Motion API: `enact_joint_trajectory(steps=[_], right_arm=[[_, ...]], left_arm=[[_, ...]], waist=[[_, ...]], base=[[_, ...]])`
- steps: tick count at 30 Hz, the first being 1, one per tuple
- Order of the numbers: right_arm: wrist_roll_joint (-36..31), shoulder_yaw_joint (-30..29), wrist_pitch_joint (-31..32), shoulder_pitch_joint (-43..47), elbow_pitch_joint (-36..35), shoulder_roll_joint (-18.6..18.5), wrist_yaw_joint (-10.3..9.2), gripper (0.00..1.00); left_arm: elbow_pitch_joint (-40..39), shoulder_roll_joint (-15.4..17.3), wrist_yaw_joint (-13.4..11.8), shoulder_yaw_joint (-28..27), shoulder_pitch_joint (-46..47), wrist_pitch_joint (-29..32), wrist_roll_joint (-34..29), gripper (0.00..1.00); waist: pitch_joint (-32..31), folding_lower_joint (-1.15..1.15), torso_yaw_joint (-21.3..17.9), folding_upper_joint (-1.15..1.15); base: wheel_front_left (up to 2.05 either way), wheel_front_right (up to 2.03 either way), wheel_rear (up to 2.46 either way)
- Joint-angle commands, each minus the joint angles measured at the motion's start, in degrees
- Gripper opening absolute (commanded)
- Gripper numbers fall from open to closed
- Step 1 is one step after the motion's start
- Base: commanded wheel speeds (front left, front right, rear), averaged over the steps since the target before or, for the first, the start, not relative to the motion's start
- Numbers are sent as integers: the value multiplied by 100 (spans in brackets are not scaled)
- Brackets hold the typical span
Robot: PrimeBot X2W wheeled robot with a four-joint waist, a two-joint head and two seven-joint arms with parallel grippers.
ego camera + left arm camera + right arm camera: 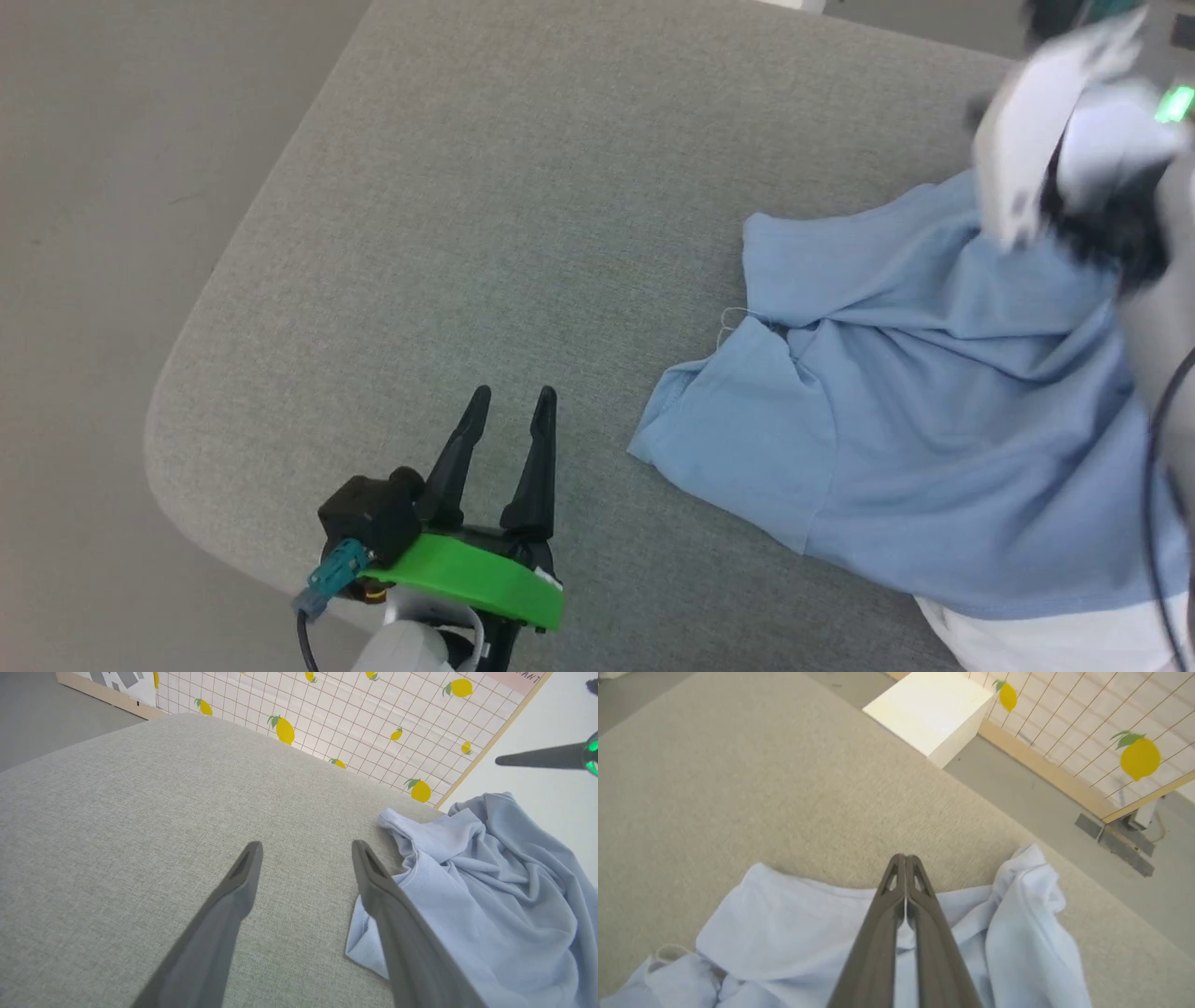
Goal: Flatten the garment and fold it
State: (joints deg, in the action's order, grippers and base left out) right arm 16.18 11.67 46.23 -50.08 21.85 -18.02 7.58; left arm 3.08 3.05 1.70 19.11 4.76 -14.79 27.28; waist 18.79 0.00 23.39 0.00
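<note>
The garment, a light blue shirt, lies crumpled on the right part of a grey cushion, with a white panel showing at its near edge. My left gripper is open over bare cushion, just left of the garment's nearest corner. In the left wrist view the left gripper has its right finger beside the garment. My right arm is blurred above the shirt's far side. The right gripper is shut, tips together over the garment's far edge. Nothing shows pinched at the tips.
The cushion's rounded corner and left edge drop to grey floor. A lemon-patterned screen stands beyond the cushion, with a white box on the floor near it. The right gripper reaches in above the garment in the left wrist view.
</note>
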Motion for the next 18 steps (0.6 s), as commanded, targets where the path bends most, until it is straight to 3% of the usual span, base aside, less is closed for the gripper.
enact_joint_trajectory(steps=[1, 8, 9, 10, 11, 18], right_arm=[[-54, -16, -164, -285, -22, -20, -9, 0], [-493, -179, -518, -939, 582, 175, -9, 0], [-578, -254, -552, -928, 742, 217, -9, 22], [-652, -325, -591, -901, 868, 256, -9, 54], [-745, -412, -638, -864, 1011, 302, -9, 100], [-1022, -556, -931, -833, 1525, 463, -9, 100]], left_arm=[[-24, -17, -5, 8, -17, -21, 38, 100], [-38, -17, 6, 177, 83, -21, 157, 100], [-34, -17, 0, 203, 99, -21, 183, 100], [-30, -17, -7, 220, 111, -21, 201, 100], [-28, -17, -14, 242, 125, -21, 221, 100], [-44, -17, -59, 225, 163, -21, 273, 100]], waist=[[27, 0, -7, 0], [301, 0, 132, 0], [337, 0, 174, 0], [359, 0, 206, 0], [391, 0, 250, 0], [473, 0, 360, 0]], base=[[0, 0, 0], [0, 0, 0], [0, 0, 0], [0, 0, 0], [0, 0, 0], [0, 0, 0]])
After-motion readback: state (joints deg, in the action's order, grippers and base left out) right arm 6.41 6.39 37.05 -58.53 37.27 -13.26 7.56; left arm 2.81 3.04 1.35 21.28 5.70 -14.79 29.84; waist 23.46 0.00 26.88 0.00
